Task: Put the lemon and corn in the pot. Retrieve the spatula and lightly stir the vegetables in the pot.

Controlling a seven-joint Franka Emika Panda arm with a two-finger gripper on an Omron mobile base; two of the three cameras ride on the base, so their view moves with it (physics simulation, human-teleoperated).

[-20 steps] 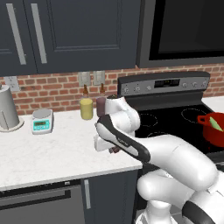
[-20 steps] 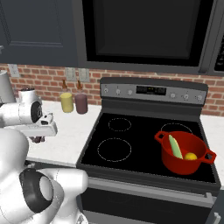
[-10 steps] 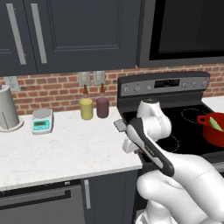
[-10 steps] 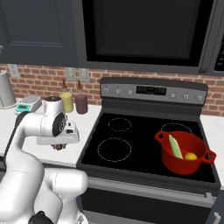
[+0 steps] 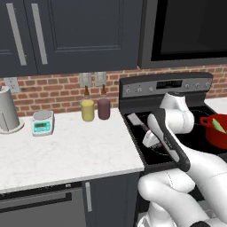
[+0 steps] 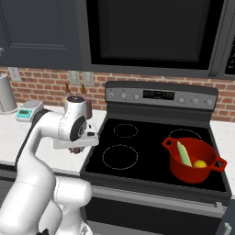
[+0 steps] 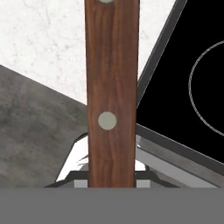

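Note:
My gripper is shut on the spatula's brown handle, which runs up the middle of the hand view with two silver rivets. The flat grey spatula head sticks out to the left, above the stove's left edge. In the right base view the gripper hangs over the counter edge just left of the stove. The red pot stands on the front right burner, well to the right of the gripper. Inside it lie the green-husked corn and the yellow lemon. The pot also sits at the right edge of the left base view.
A black stove top has bare burners on its left side. On the white counter a pale yellow jar and a dark jar stand by the brick wall, with a small scale and a grey canister further left.
The arm has swung right from over the counter to the stove's left edge, carrying the spatula. The pot and its contents have not moved.

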